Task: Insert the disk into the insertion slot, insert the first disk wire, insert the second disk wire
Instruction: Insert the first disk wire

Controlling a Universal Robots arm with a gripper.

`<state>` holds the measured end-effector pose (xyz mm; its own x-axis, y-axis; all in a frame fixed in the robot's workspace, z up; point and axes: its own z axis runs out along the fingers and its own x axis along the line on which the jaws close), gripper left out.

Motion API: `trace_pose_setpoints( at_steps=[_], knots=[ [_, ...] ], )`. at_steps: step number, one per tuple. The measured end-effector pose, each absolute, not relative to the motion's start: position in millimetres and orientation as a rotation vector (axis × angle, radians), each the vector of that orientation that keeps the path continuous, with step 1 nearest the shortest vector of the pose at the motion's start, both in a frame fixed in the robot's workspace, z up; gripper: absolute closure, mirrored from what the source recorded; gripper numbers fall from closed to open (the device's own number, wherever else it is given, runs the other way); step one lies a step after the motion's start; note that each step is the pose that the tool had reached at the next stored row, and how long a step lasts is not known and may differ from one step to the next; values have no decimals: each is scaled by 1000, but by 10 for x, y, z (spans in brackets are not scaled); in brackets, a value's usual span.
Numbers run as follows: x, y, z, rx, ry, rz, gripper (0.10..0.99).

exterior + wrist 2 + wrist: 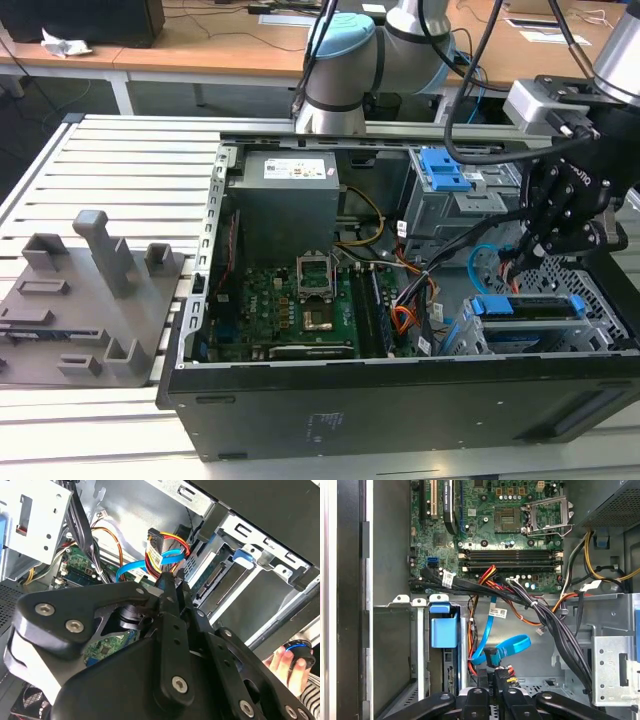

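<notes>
The end effector is pinched tight on the first disk wire. Limp strands and a stiff plug, I'd say, so best gripped at the plug. The disk sits at four o'clock in the case.

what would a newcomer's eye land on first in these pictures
The open computer case with its green motherboard sits at the exterior view's middle. At that view's right the black gripper hangs over the disk, seated in the insertion slot. In the first wrist view the second disk wire loops brightly beside the first disk wire.
</notes>
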<state>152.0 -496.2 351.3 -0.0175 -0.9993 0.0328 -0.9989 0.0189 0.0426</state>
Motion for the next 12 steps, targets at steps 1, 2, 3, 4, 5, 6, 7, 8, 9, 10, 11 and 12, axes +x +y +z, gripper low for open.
trace_pose_setpoints(
  at_steps=[1,2,3,4,5,6,7,8,9,10,11,12],
  knots=[
    [1520,-4962,3512,2164,-2204,-11,918],
    [1521,-4961,3512,2164,-2203,-11,918],
    [1550,-4961,3511,2164,-2203,-11,918],
    [1574,-4963,3507,2164,-2203,-12,918],
    [1577,-4979,3506,2164,-2203,-11,918],
    [1577,-4997,3505,2164,-2203,-11,918],
    [1578,-5048,3504,2164,-2203,-11,918],
    [1578,-5101,3503,2164,-2203,-11,918],
    [1579,-5170,3501,2164,-2203,-11,918],
    [1581,-5228,3500,2164,-2203,-11,918],
    [1582,-5258,3498,2164,-2203,-11,918],
    [1584,-5277,3497,2164,-2203,-11,918]
  ],
)
